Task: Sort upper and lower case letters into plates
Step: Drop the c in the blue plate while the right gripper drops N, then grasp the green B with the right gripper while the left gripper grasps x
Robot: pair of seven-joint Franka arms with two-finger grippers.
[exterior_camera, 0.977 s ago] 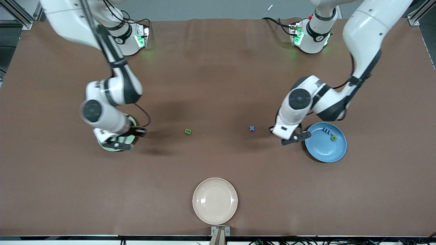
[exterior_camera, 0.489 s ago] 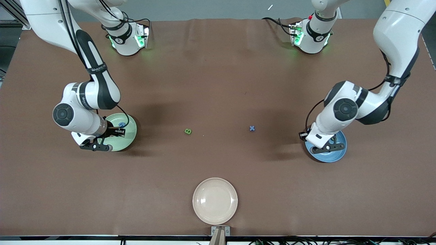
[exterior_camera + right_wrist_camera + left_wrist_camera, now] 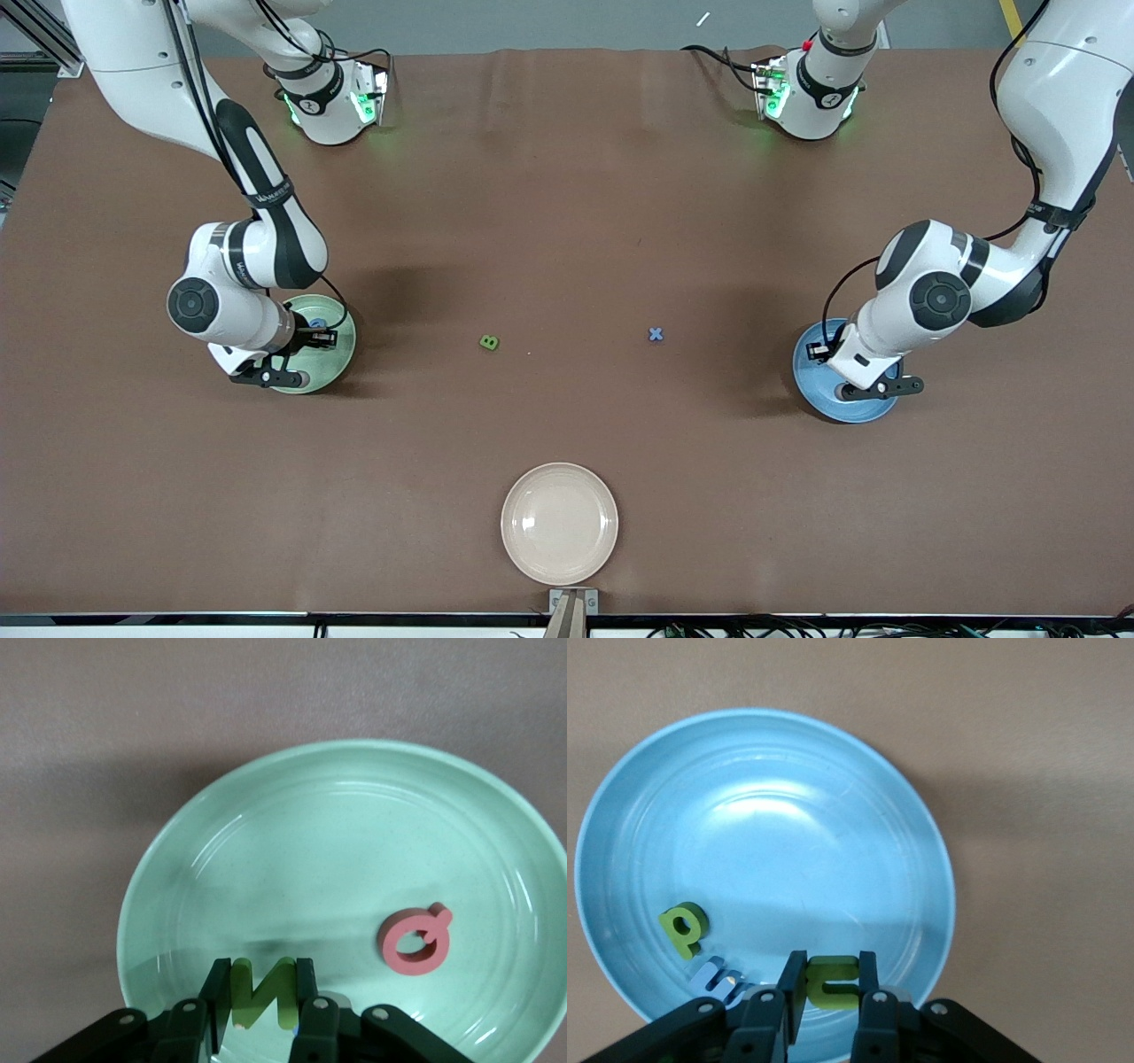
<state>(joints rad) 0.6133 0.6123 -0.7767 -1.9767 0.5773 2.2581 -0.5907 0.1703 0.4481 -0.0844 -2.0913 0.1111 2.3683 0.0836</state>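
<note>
Letters are what you sort here, and both arms are at their plates: the left hand [image 3: 831, 992] now hangs over the blue plate [image 3: 811, 385], pinching a green letter [image 3: 833, 981], and the right hand [image 3: 262, 1001] hangs over the pale green plate [image 3: 341, 354], gripping a green N-shaped letter [image 3: 262, 990] between its fingers. You are, I judge, at the drop for both. The blue plate already holds a green p [image 3: 684, 928] and a blue letter [image 3: 719, 980] partly hidden by the hand; the green plate holds a pinkish Q [image 3: 415, 941]. A green B [image 3: 488, 341] and a blue x [image 3: 656, 334] lie on the counter [image 3: 567, 221] between the plates, so you have two more to fetch. The cream plate [image 3: 559, 523] nearest the front camera holds nothing.
</note>
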